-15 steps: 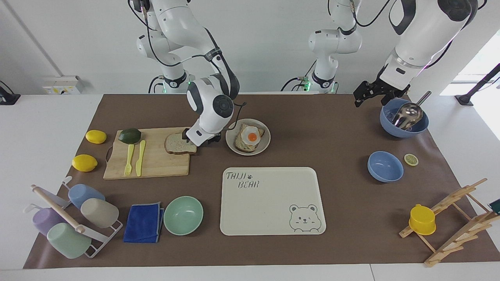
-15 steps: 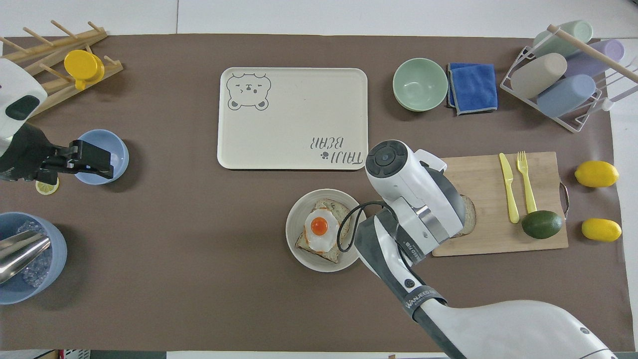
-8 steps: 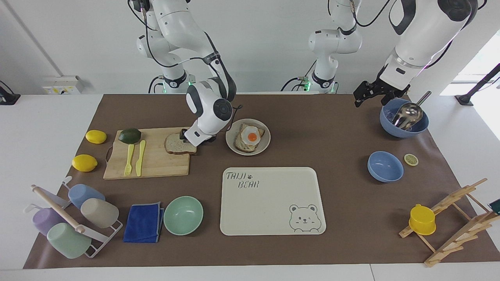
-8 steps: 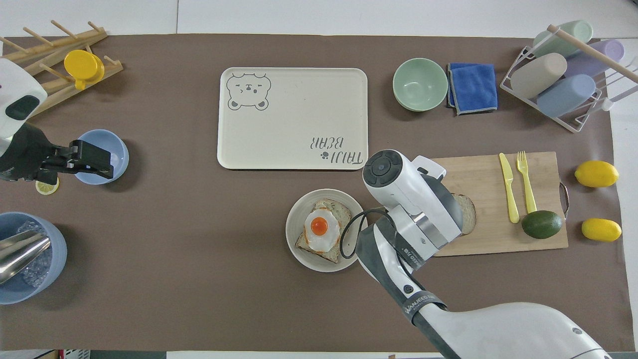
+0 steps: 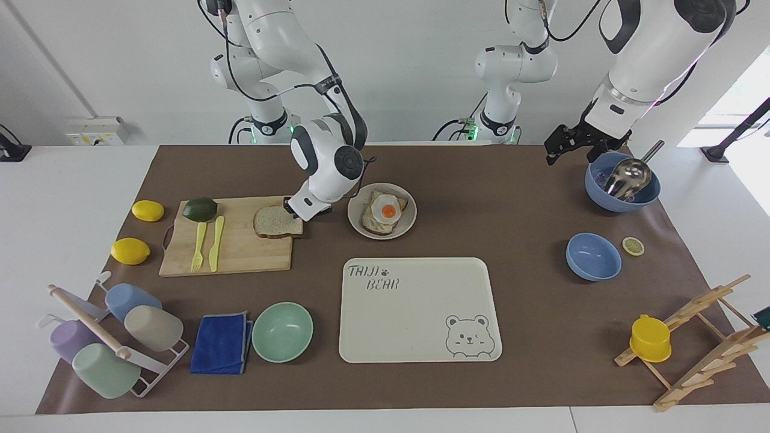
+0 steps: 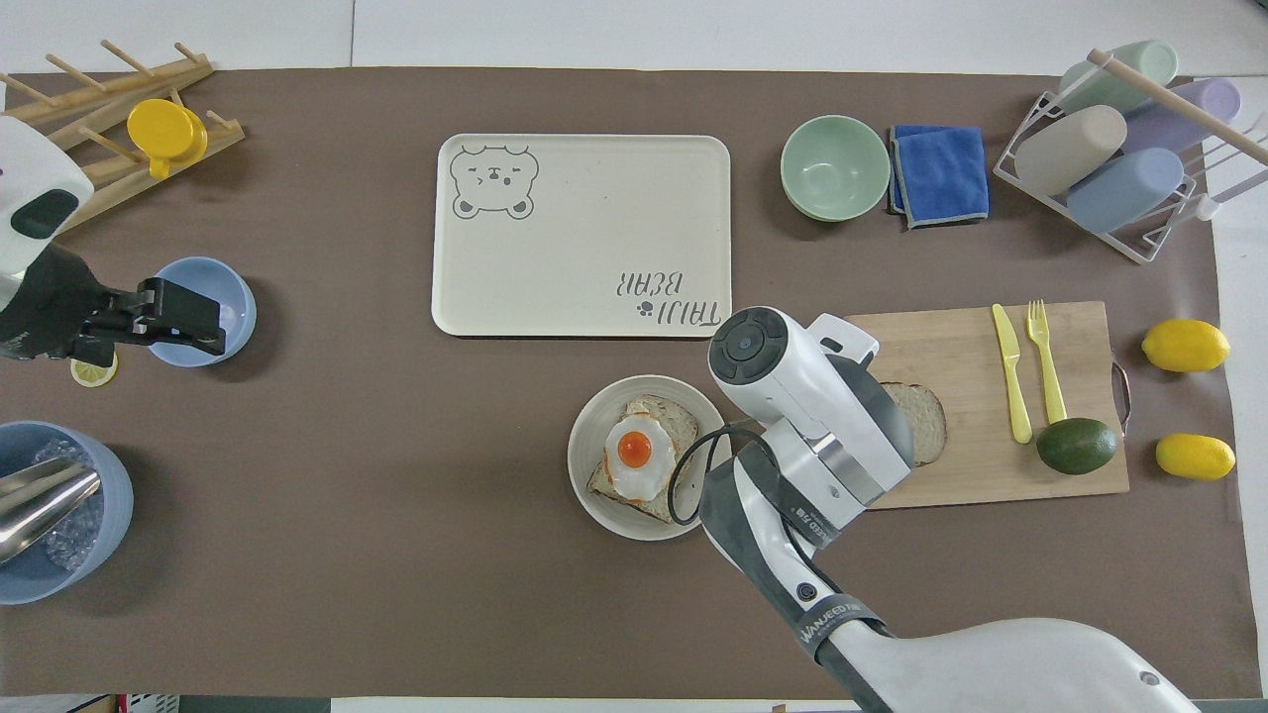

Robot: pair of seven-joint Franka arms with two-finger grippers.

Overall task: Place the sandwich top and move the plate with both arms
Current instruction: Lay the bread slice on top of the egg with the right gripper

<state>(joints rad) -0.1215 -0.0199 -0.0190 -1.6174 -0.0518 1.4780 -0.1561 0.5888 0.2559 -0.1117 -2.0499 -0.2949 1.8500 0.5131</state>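
The sandwich top (image 5: 277, 222) lies flat on the wooden cutting board (image 5: 240, 255), at the board's end toward the plate. It also shows in the overhead view (image 6: 919, 436), half covered by my right arm's wrist. My right gripper (image 5: 305, 212) is low at the slice's edge, between the slice and the plate. The beige-grey plate (image 5: 405, 227) sits beside the board and holds a bread slice topped with a fried egg (image 5: 385, 211). My left gripper (image 5: 564, 147) waits in the air by the blue bowl with a metal scoop (image 5: 622, 180).
The cream bear tray (image 5: 421, 325) lies farther from the robots than the plate. A mint bowl (image 5: 282, 332), blue cloth (image 5: 221, 343) and cup rack (image 5: 114, 343) sit beside it. On the board: avocado (image 5: 200, 208), yellow fork and knife (image 5: 207, 242). Two lemons, a small blue bowl (image 5: 593, 257), wooden rack.
My right gripper has drawn back off the sandwich top toward the plate and the robots, so more of the slice shows. The slice has not moved. The left arm is still.
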